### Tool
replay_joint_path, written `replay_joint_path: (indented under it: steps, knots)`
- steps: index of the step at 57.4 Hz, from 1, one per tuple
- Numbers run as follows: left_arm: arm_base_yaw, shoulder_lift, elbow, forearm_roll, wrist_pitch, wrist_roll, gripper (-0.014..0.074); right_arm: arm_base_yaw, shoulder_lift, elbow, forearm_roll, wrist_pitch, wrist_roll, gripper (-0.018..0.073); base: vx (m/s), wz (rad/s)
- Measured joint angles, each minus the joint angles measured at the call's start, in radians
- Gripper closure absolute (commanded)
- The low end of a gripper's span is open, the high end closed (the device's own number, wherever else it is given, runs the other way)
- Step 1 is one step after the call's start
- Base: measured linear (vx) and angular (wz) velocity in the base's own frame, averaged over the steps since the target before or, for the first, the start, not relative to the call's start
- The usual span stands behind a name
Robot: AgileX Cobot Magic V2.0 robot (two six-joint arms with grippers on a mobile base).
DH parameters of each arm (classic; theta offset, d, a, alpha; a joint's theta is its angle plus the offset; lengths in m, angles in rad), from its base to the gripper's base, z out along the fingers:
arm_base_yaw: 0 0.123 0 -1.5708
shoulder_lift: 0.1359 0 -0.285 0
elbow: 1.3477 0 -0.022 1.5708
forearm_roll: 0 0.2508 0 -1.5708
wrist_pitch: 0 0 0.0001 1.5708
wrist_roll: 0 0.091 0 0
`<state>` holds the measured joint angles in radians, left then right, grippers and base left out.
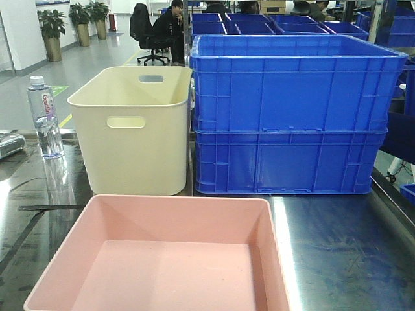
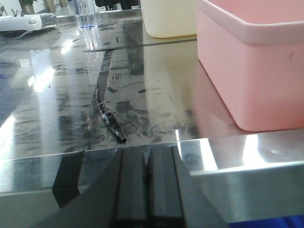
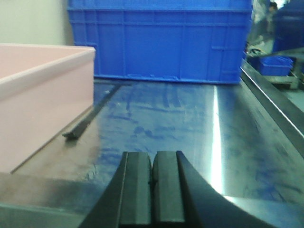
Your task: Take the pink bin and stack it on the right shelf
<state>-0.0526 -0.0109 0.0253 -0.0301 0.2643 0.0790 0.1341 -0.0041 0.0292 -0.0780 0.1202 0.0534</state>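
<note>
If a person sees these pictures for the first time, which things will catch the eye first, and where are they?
The two stacked blue crates dominate the back right of the shiny steel table, with the cream bin beside them on the left. The empty pink bin fills the near foreground, in front of the cream one. A clear water bottle stands at the far left.

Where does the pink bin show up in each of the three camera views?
Exterior front-facing: pink bin fills the bottom centre, in front of the cream bin.
Left wrist-mounted: upper right, one outer corner on the steel top.
Right wrist-mounted: left edge, a side wall.
Shared landmark: the stacked blue crates, absent from the left wrist view.
</note>
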Motion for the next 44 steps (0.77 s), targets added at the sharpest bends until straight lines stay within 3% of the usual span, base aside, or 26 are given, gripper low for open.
replay_joint_path:
  steps: [44]
  knots:
    - [0.000, 0.000, 0.000, 0.000, 0.000, -0.002, 0.0601, 0.000, -0.009, 0.002, 0.004, 0.007, 0.004, 0.0571, 0.00, 0.00]
